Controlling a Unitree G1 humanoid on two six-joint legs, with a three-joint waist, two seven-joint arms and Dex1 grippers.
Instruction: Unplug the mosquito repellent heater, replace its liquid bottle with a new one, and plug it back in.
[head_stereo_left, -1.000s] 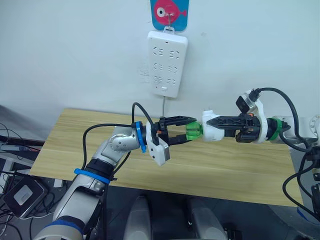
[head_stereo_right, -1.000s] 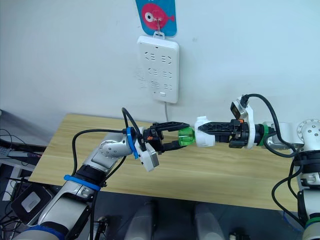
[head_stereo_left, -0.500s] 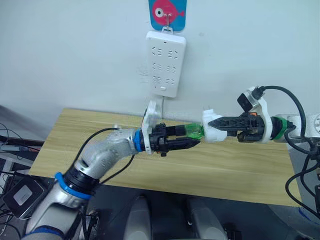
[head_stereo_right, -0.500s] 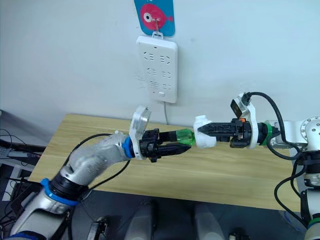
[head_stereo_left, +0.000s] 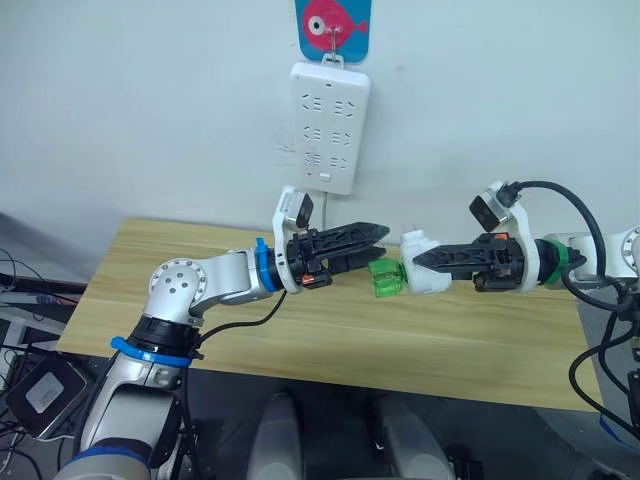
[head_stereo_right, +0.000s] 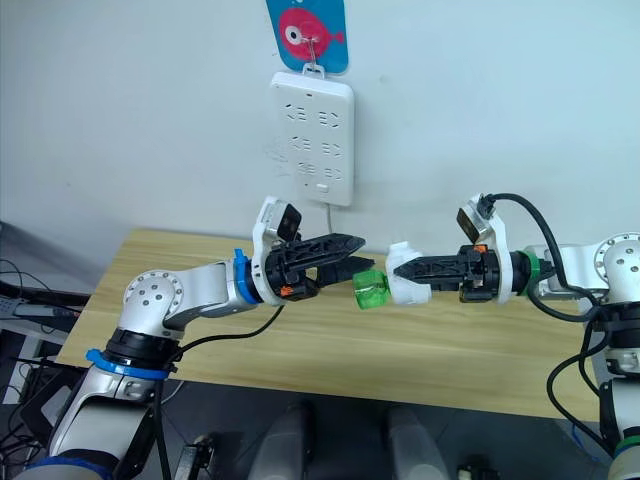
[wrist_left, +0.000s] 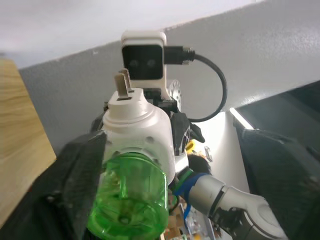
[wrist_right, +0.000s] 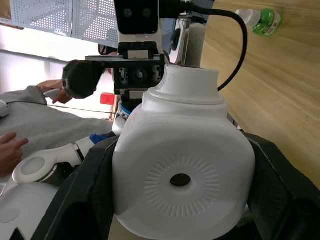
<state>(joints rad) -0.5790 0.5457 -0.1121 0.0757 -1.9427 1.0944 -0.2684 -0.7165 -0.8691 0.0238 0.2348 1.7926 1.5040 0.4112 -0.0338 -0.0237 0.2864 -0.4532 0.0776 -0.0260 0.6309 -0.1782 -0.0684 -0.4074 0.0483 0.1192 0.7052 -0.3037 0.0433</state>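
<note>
Left end effector (head_stereo_left: 375, 236) released the green bottle (head_stereo_left: 384, 278), fingers wide open; right end effector (head_stereo_left: 425, 262) held heater (head_stereo_left: 420, 264); loosened bottle risked dropping.

A pale wall (head_stereo_left: 150, 100) is seen behind a light wooden table (head_stereo_left: 300, 330). A white power strip (head_stereo_left: 330, 125) is hung on the wall under a blue card with a pink fish (head_stereo_left: 335, 20). Cables and a dark floor (head_stereo_left: 30, 300) are seen beside the table.
</note>
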